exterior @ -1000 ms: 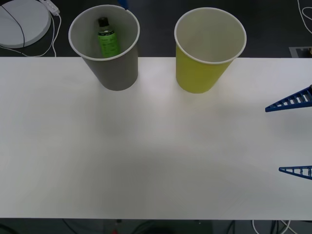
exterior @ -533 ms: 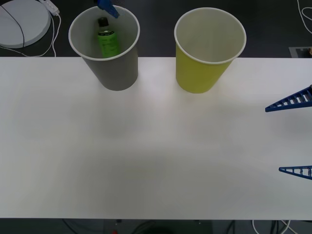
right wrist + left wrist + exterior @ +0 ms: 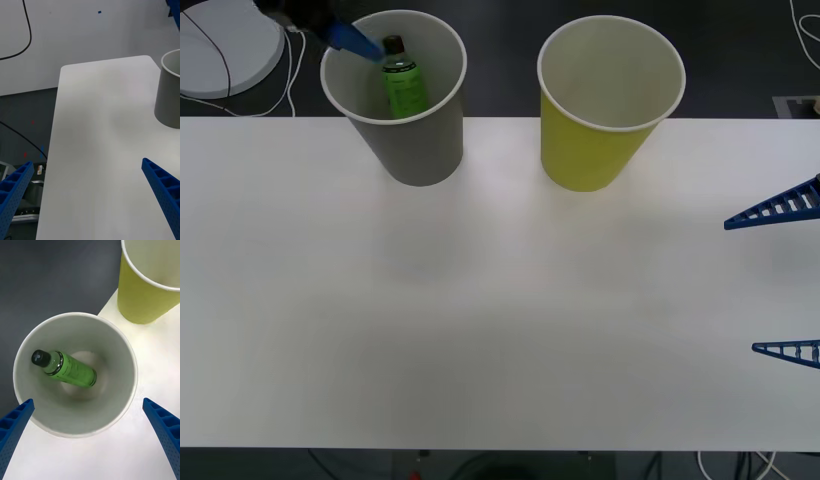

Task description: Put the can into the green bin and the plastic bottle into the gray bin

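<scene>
The gray bin (image 3: 75, 375), a tapered cup with a white rim and pale smooth inside, stands on the matte white worktop (image 3: 500, 300) and holds the plastic bottle (image 3: 65, 368), which leans against its wall, black cap up. Just beside it stands the yellow-green green bin (image 3: 605, 100). The left claw (image 3: 88, 435) hovers above the gray bin, released, ribbed blue fingers spread. The right claw (image 3: 785, 280) hovers released at the worktop's right edge.

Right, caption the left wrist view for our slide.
Open left gripper above gray tapered bin holding green-liquid plastic bottle.
</scene>
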You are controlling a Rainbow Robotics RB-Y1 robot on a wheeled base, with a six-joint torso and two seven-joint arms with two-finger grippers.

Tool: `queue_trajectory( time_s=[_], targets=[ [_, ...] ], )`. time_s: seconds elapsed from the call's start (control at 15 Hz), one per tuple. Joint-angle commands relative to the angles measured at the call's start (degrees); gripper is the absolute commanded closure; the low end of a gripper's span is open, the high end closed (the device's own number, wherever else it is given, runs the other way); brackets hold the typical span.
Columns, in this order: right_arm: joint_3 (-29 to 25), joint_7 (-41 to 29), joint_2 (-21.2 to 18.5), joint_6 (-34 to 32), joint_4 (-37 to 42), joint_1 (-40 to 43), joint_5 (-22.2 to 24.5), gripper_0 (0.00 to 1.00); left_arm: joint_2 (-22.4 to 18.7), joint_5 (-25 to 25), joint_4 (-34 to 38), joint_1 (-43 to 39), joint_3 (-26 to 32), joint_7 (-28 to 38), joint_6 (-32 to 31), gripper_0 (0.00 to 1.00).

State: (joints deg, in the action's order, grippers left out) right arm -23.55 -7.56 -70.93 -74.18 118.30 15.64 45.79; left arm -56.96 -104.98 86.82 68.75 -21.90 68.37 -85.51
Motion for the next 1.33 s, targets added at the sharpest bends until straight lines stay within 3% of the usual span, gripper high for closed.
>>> queue_trajectory(
  time_s=[0.07, 0.47, 0.93, 1.07, 1.33],
  targets=[
    [0.00, 0.00, 0.00, 0.00, 0.00, 0.00, 0.00, 0.00, -2.63, 1.71, 6.78, -6.96, 5.90, 0.01, 0.34, 0.00],
    [0.00, 0.00, 0.00, 0.00, 0.00, 0.00, 0.00, 0.00, -4.48, 4.35, 19.43, -25.07, 19.96, -2.54, 2.45, 0.00],
    [0.00, 0.00, 0.00, 0.00, 0.00, 0.00, 0.00, 0.00, -4.48, 7.34, 31.30, -43.70, 31.21, -4.74, 8.78, 0.00],
    [0.00, 0.00, 0.00, 0.00, 0.00, 0.00, 0.00, 0.00, -4.48, 10.50, 33.15, -47.22, 33.85, -5.88, 8.78, 0.00],
    [0.00, 0.00, 0.00, 0.00, 0.00, 0.00, 0.00, 0.00, -4.48, 18.24, 33.59, -53.46, 37.72, -14.32, 8.78, 0.00]
  ],
)
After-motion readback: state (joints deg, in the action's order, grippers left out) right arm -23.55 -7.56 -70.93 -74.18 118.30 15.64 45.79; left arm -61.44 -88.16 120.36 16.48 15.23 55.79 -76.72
